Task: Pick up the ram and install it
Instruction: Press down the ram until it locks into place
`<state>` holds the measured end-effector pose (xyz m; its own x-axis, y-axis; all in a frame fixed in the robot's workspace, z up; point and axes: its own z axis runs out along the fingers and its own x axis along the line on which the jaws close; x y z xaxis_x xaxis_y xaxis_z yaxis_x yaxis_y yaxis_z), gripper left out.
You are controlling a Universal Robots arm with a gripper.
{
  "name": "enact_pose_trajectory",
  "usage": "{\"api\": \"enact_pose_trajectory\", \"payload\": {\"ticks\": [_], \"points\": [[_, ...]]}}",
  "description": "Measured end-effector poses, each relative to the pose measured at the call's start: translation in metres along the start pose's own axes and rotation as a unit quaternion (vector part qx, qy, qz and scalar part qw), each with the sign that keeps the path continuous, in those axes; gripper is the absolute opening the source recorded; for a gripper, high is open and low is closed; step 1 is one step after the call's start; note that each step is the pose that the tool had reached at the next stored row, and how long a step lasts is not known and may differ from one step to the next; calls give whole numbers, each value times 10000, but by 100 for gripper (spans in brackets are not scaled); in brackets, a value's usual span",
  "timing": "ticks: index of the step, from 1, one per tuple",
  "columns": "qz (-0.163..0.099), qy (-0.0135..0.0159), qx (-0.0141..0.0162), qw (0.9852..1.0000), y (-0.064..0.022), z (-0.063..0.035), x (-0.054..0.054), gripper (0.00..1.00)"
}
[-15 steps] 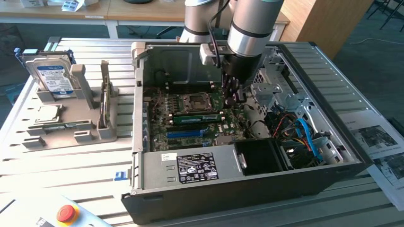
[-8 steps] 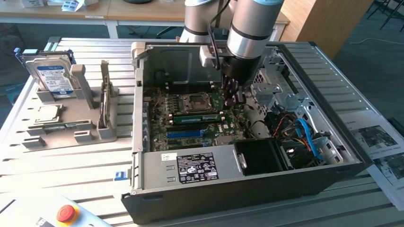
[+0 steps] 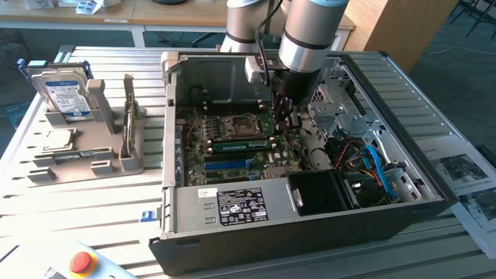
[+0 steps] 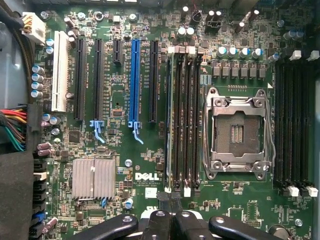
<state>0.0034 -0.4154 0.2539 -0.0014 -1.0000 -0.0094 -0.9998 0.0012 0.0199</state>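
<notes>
Hanging inside the computer case, the gripper keeps its fingers pressed together above one end of the ram, which stands edge-up in the slot bank beside the processor socket, seemingly so closed tips can press it home.

The glossy silver-grey cylindrical arm carries a thin black cable along its nine-o'clock side in the exterior view, ending at a pale grey wrist block. The black metal fingers and curved black linkages bear round silver pivot screws.
</notes>
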Motion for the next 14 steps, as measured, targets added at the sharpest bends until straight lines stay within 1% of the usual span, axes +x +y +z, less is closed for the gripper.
{"api": "enact_pose_trajectory", "payload": {"ticks": [3,6,7,14], "points": [[0,1,0,10000,0,13,1,11],[0,2,0,10000,-2,94,1,11],[0,1,0,10000,-2,107,1,11],[0,2,0,10000,-3,142,2,11]]}}
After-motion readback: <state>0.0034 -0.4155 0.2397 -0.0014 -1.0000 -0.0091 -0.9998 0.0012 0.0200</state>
